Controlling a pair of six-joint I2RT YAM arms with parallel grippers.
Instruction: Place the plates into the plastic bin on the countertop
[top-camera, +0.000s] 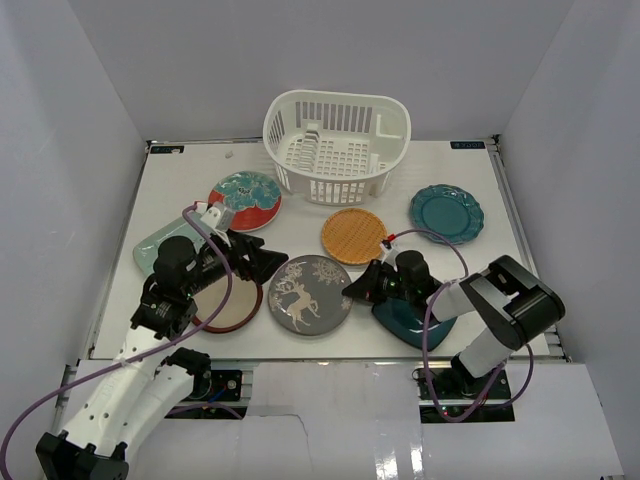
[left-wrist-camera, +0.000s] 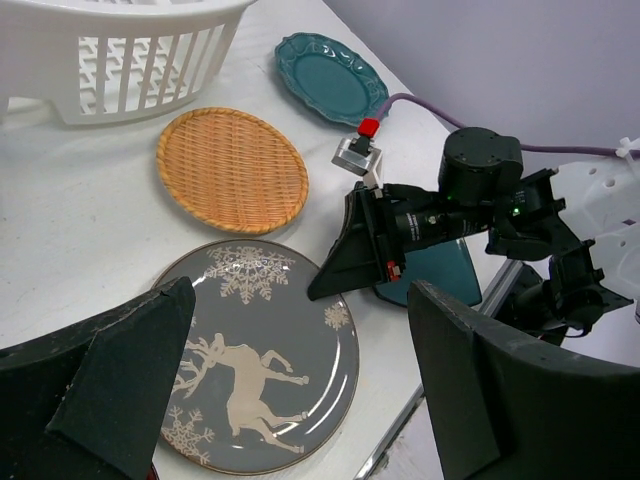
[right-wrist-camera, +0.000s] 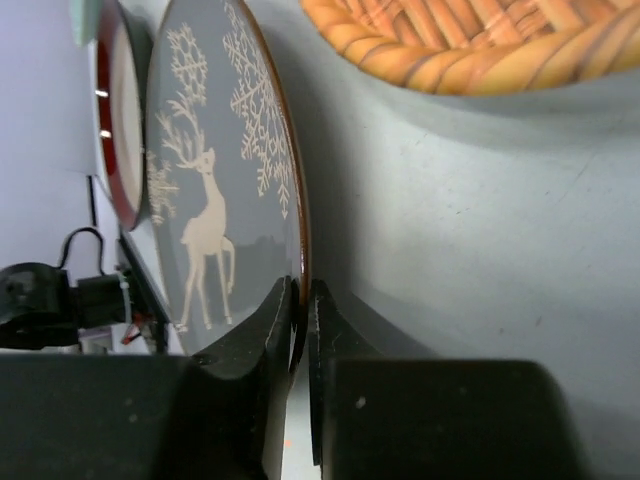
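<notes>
The grey plate with a white deer (top-camera: 308, 296) lies at the front middle of the countertop (top-camera: 470, 270). My right gripper (top-camera: 352, 288) is shut on its right rim; the right wrist view shows both fingers (right-wrist-camera: 270, 330) pinching the plate's edge (right-wrist-camera: 215, 170). My left gripper (top-camera: 268, 262) is open and empty, held high above the countertop, to the left of the grey plate. The white plastic bin (top-camera: 335, 145) stands empty at the back middle.
The orange woven plate (top-camera: 353, 236) lies in front of the bin. The teal scalloped plate (top-camera: 446, 212) is at the right. The dark teal square plate (top-camera: 412, 318) lies under my right arm. The floral plate (top-camera: 245, 198) and pale green oblong plate (top-camera: 155, 248) are at the left.
</notes>
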